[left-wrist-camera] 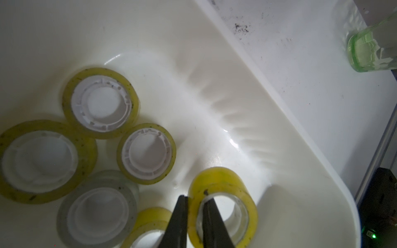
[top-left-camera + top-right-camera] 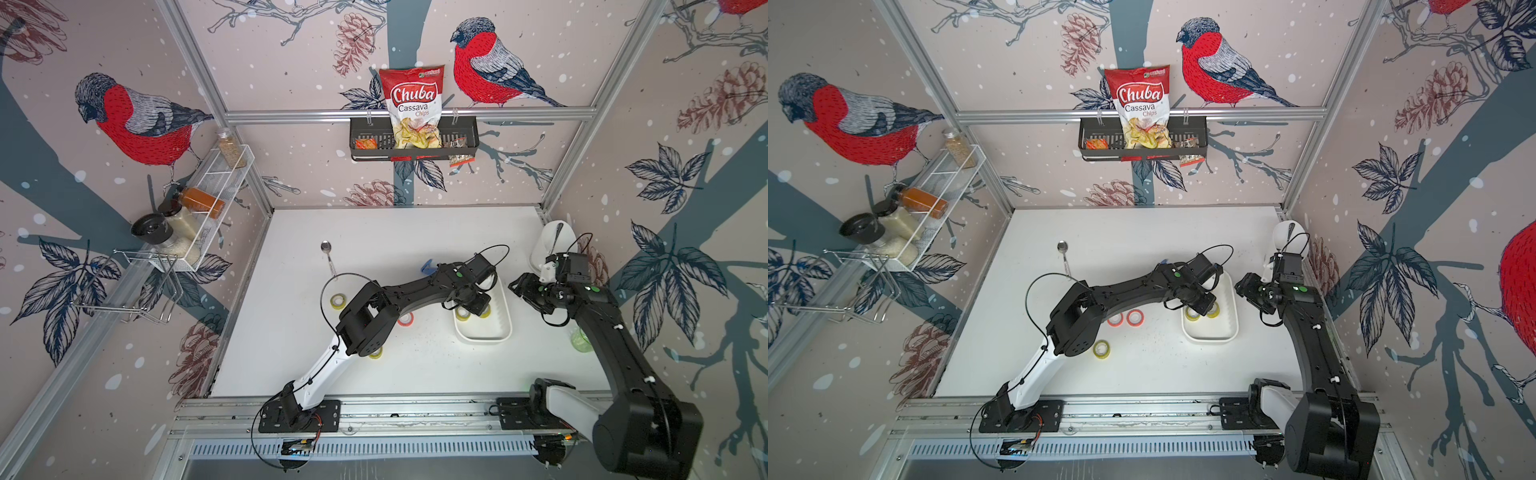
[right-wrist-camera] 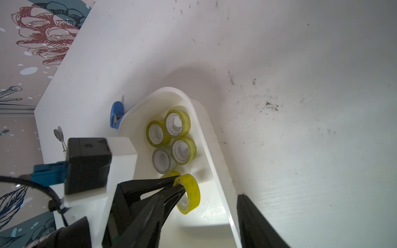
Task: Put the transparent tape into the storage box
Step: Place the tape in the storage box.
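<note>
Left gripper [image 1: 196, 198] clamped on transparent tape [image 1: 223, 180] inside storage box [image 1: 279, 133].
One jaw in the core, one outside; roll on edge beside other rolls [image 1: 101, 103]. Right gripper [image 2: 519, 289] near the box, partly open.

A robot lab test cell — aluminium frame bars [image 2: 291, 115] hold bird-print wallpaper panels [image 2: 137, 120], 2 arms [image 2: 419, 291] bolt to a front rail [image 2: 415, 409], and a black wall basket [image 2: 465, 143] and white wire rack [image 2: 224, 183] carry snacks [image 2: 413, 104] and spice jars [image 2: 201, 201]
</note>
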Available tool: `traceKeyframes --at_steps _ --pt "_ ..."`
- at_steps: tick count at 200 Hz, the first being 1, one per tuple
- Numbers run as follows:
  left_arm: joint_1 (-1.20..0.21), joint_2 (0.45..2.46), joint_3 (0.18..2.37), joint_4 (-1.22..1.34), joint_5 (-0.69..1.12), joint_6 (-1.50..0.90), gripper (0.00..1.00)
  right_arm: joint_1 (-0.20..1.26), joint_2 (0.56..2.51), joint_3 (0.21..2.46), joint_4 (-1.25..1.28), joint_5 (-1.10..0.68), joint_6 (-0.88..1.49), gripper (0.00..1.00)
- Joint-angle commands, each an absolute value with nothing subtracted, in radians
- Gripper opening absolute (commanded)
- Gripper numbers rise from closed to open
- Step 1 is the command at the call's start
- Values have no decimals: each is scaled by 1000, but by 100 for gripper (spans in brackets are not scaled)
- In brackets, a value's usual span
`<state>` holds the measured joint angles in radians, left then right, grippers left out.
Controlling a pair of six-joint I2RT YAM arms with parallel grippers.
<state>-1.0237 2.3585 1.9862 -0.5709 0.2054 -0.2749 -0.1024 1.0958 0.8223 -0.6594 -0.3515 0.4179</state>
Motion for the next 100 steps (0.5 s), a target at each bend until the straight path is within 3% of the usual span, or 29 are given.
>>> traceKeyframes --at_steps 1,100 --pt "-1028 2365 1997 -584 186 -252 16 -105 1094 820 -657 -368 404 60" --pt "-1023 2408 2053 -639 126 -260 19 -110 1088 823 -659 -379 393 60"
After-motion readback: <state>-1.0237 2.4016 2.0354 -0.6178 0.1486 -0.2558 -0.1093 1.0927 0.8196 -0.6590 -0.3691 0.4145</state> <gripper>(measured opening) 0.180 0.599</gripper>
